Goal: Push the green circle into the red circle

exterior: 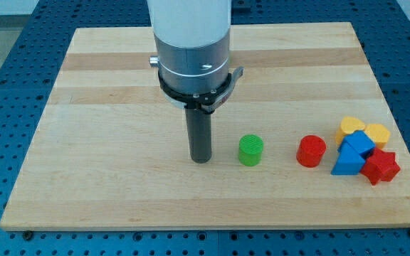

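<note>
Camera view. Wooden board [119,71] on a blue surface.

- My tip [201,161] — end of a dark rod, no gripper to open or close; rests on the board just to the view's left of the green circle [250,151], a small gap between.
- Red circle [311,151] — to the view's right of the green, apart from it.
- Cluster at the view's right: two yellow blocks [364,131], blue cube [359,144], blue triangle [347,163], red star [381,166], packed together beside the red circle.

green circle [250,150] | red circle [311,151] | yellow, blue, red blocks [365,148] | pale wood board [105,107]
</note>
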### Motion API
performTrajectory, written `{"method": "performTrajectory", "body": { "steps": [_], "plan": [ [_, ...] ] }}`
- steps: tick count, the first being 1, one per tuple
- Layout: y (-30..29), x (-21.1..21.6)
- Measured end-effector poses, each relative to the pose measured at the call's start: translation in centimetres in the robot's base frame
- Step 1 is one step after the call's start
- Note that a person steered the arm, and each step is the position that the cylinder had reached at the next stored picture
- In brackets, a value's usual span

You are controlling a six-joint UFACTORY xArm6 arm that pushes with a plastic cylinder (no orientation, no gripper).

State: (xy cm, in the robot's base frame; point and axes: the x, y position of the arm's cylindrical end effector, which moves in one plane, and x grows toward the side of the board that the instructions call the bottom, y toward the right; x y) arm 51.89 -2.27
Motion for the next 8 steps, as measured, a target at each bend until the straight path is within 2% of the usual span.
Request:
{"method": "performTrajectory", "body": {
  "steps": [2,5,6,8],
  "plan": [
    [1.2,-1.4],
    [11.8,-0.7],
    [12.6,-0.7],
    [6.0,-5.9]
  ]
}}
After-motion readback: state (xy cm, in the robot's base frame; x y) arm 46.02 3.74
